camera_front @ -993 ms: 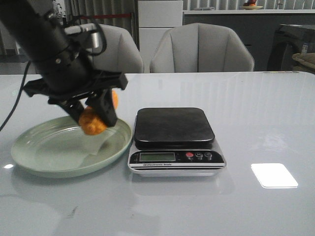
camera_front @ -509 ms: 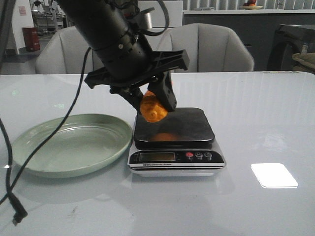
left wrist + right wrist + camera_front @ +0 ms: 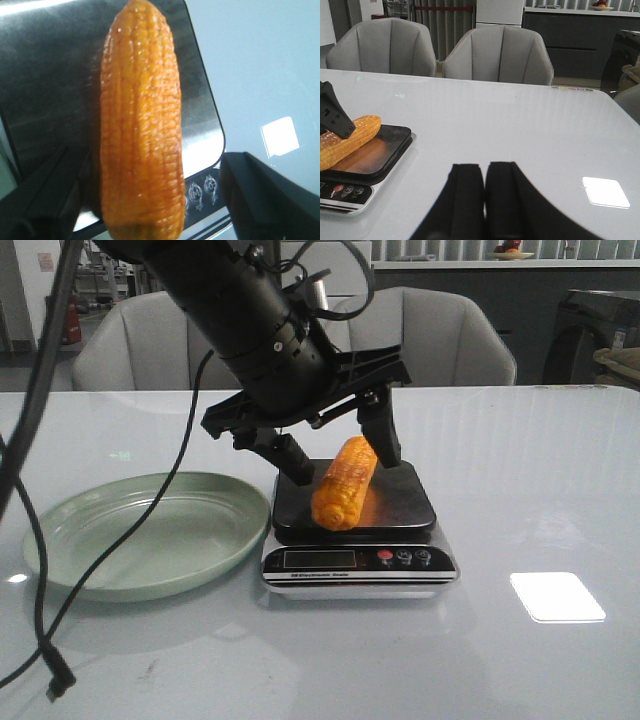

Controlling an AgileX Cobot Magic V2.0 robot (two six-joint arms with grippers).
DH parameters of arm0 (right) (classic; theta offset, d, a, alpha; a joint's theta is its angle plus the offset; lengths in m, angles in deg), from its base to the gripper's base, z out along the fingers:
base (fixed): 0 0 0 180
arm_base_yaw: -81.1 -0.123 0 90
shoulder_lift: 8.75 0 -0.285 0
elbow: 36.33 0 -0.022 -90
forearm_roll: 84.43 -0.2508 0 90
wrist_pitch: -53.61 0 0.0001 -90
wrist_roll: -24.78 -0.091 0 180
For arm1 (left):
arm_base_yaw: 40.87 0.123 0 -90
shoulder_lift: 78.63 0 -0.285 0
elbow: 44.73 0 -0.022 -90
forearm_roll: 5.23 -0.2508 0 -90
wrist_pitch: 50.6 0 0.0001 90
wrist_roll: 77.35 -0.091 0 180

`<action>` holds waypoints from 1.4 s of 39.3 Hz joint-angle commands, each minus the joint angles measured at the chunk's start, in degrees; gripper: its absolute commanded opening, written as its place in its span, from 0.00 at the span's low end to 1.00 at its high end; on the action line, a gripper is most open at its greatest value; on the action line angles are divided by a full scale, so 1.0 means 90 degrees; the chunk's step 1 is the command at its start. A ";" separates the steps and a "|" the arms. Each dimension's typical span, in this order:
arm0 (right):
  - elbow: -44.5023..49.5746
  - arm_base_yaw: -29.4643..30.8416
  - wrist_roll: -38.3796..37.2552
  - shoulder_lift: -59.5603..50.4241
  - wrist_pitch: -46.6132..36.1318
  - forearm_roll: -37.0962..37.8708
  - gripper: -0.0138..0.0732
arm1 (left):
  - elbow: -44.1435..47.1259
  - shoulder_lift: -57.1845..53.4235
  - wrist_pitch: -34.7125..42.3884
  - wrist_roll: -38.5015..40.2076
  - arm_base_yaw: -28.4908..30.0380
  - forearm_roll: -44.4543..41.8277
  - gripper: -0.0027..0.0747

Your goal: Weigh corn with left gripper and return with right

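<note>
The orange-yellow corn [image 3: 343, 483] lies on the black platform of the kitchen scale [image 3: 400, 498], its near end over the platform's front edge. My left gripper [image 3: 345, 465] is open just above it, one finger on each side of the cob, neither pressing it. In the left wrist view the corn [image 3: 140, 125] runs lengthwise between the spread fingers [image 3: 265, 200] of the left gripper [image 3: 150, 200]. My right gripper [image 3: 485, 172] is shut and empty, well up over the bare table to the right of the scale [image 3: 375, 160]; the corn [image 3: 345, 140] shows there too.
An empty pale green plate [image 3: 140, 535] sits left of the scale. The left arm's cable [image 3: 30, 530] hangs over the plate's side. Grey chairs [image 3: 410, 340] stand behind the table's far edge. A bright light patch [image 3: 556, 596] lies right of the scale.
The left gripper carried the corn from over the green plate to the scale, laid it on the platform and opened off it.
</note>
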 commanded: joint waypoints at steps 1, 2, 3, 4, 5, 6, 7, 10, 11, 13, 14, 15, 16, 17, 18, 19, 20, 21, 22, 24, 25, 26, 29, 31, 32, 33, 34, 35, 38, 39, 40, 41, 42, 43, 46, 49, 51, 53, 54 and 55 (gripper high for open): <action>0.0071 0.0042 0.0007 -0.0102 -0.0519 0.0071 0.35 | -0.0274 -0.0403 0.0101 0.0039 -0.0054 0.0159 0.79; 0.0071 0.0042 0.0007 -0.0102 -0.0519 0.0071 0.35 | -0.0274 -0.0456 0.0085 0.0039 -0.0054 0.0159 0.79; 0.0071 0.0042 0.0007 -0.0102 -0.0519 0.0071 0.35 | -0.0274 -0.0530 0.0046 0.0026 -0.0054 0.0148 0.79; 0.0071 0.0042 0.0007 -0.0102 -0.0519 0.0071 0.35 | -0.0274 -0.0590 -0.0003 -0.0001 -0.0054 0.0122 0.79; 0.0071 0.0042 0.0007 -0.0102 -0.0519 0.0071 0.35 | -0.0274 -0.0683 -0.0074 0.0001 -0.0054 0.0082 0.79; 0.0071 0.0042 0.0007 -0.0102 -0.0519 0.0071 0.35 | -0.0274 -0.0756 -0.0136 0.0001 -0.0054 -0.0006 0.79; 0.0071 0.0042 0.0007 -0.0102 -0.0519 0.0071 0.35 | -0.0274 -0.0862 -0.0227 0.0001 -0.0054 -0.0074 0.79; 0.0071 0.0042 0.0007 -0.0102 -0.0519 0.0071 0.35 | -0.0243 -0.1202 -0.0477 0.0001 -0.0054 -0.0386 0.79; 0.0071 0.0042 0.0007 -0.0102 -0.0519 0.0071 0.35 | -0.0206 -0.1308 -0.0508 0.0001 -0.0054 -0.0465 0.79; 0.0071 0.0042 0.0007 -0.0102 -0.0519 0.0071 0.35 | -0.0035 -0.1603 -0.0533 0.0001 -0.0054 -0.0631 0.79; 0.0071 0.0042 0.0007 -0.0102 -0.0519 0.0071 0.35 | 0.0024 -0.1746 -0.0508 0.0001 -0.0054 -0.0664 0.79; 0.0071 0.0042 0.0007 -0.0102 -0.0519 0.0071 0.35 | 0.0161 -0.1941 -0.0462 0.0001 -0.0054 -0.0737 0.79; 0.0071 0.0042 0.0007 -0.0102 -0.0519 0.0071 0.35 | 0.0313 -0.2157 -0.0405 0.0001 -0.0054 -0.0802 0.79; 0.0071 0.0042 0.0007 -0.0102 -0.0519 0.0071 0.35 | 0.0478 -0.2378 -0.0344 0.0001 -0.0054 -0.0869 0.79; 0.0071 0.0042 0.0007 -0.0102 -0.0519 0.0071 0.35 | 0.0608 -0.2549 -0.0297 0.0001 -0.0054 -0.0926 0.79; 0.0071 0.0042 0.0007 -0.0102 -0.0519 0.0071 0.35 | 0.0791 -0.2790 -0.0235 0.0001 -0.0054 -0.0988 0.79; 0.0071 0.0042 0.0007 -0.0102 -0.0519 0.0071 0.35 | 0.0981 -0.2970 -0.0186 0.0001 -0.0054 -0.1058 0.79; 0.0071 0.0042 0.0007 -0.0102 -0.0519 0.0071 0.35 | 0.1124 -0.3213 -0.0127 0.0001 -0.0054 -0.1105 0.79; 0.0071 0.0042 0.0007 -0.0102 -0.0519 0.0071 0.35 | 0.1316 -0.3405 -0.0085 0.0001 -0.0054 -0.1162 0.79; 0.0071 0.0042 0.0007 -0.0102 -0.0519 0.0071 0.35 | 0.1646 -0.3906 -0.0006 0.0001 -0.0054 -0.1239 0.79; 0.0071 0.0042 0.0007 -0.0102 -0.0519 0.0071 0.35 | 0.1827 -0.4156 0.0009 0.0001 -0.0054 -0.1282 0.79; 0.0071 0.0042 0.0007 -0.0102 -0.0519 0.0071 0.35 | 0.1994 -0.4346 0.0007 0.0001 -0.0054 -0.1353 0.79; 0.0071 0.0042 0.0007 -0.0102 -0.0519 0.0071 0.35 | 0.2381 -0.5040 0.0007 0.0001 -0.0054 -0.1503 0.77; 0.0071 0.0042 0.0007 -0.0102 -0.0519 0.0071 0.35 | 0.2672 -0.5474 0.0007 0.0001 -0.0054 -0.1600 0.77; 0.0071 0.0042 0.0007 -0.0102 -0.0519 0.0071 0.35 | 0.2807 -0.5775 0.0007 0.0001 -0.0054 -0.1673 0.76; 0.0071 0.0042 0.0007 -0.0102 -0.0519 0.0071 0.35 | 0.2939 -0.5953 0.0007 0.0001 -0.0054 -0.1724 0.76; 0.0071 0.0042 0.0007 -0.0102 -0.0519 0.0071 0.35 | 0.3035 -0.6191 0.0007 0.0001 -0.0054 -0.1793 0.75; 0.0071 0.0042 0.0007 -0.0102 -0.0519 0.0071 0.35 | 0.3162 -0.6364 0.0007 0.0001 -0.0054 -0.1848 0.74; 0.0071 0.0042 0.0007 -0.0102 -0.0519 0.0071 0.35 | 0.3493 -0.7000 -0.0004 0.0001 -0.0054 -0.1921 0.72; 0.0071 0.0042 0.0007 -0.0102 -0.0519 0.0071 0.35 | 0.3663 -0.7213 -0.0013 0.0001 -0.0054 -0.1921 0.71; 0.0071 0.0042 0.0007 -0.0102 -0.0519 0.0071 0.35 | 0.3787 -0.7486 -0.0033 0.0001 -0.0054 -0.1927 0.70; 0.0071 0.0042 0.0007 -0.0102 -0.0519 0.0071 0.35 | 0.3904 -0.7656 -0.0048 0.0001 -0.0054 -0.1927 0.69; 0.0071 0.0042 0.0007 -0.0102 -0.0519 0.0071 0.35 | 0.3991 -0.7877 -0.0071 0.0001 -0.0054 -0.1937 0.69; 0.0071 0.0042 0.0007 -0.0102 -0.0519 0.0071 0.35 | 0.4103 -0.8039 -0.0099 0.0001 -0.0054 -0.1953 0.68; 0.0071 0.0042 0.0007 -0.0102 -0.0519 0.0071 0.35 | 0.4357 -0.8633 -0.0218 -0.0004 -0.0054 -0.2002 0.67; 0.0071 0.0042 0.0007 -0.0102 -0.0519 0.0071 0.35 | 0.4631 -0.9221 -0.0357 -0.0014 -0.0054 -0.2044 0.65; 0.0071 0.0042 0.0007 -0.0102 -0.0519 0.0071 0.35 | 0.4783 -0.9647 -0.0484 -0.0065 -0.0054 -0.2074 0.64; 0.0071 0.0042 0.0007 -0.0102 -0.0519 0.0071 0.35 | 0.4944 -1.0015 -0.0594 -0.0213 -0.0054 -0.2074 0.61; 0.0071 0.0042 0.0007 -0.0102 -0.0519 0.0071 0.35 | 0.5003 -1.0223 -0.0656 -0.0289 -0.0054 -0.2074 0.60; 0.0071 0.0042 0.0007 -0.0102 -0.0519 0.0071 0.35 | 0.5077 -1.0380 -0.0714 -0.0351 -0.0054 -0.2074 0.58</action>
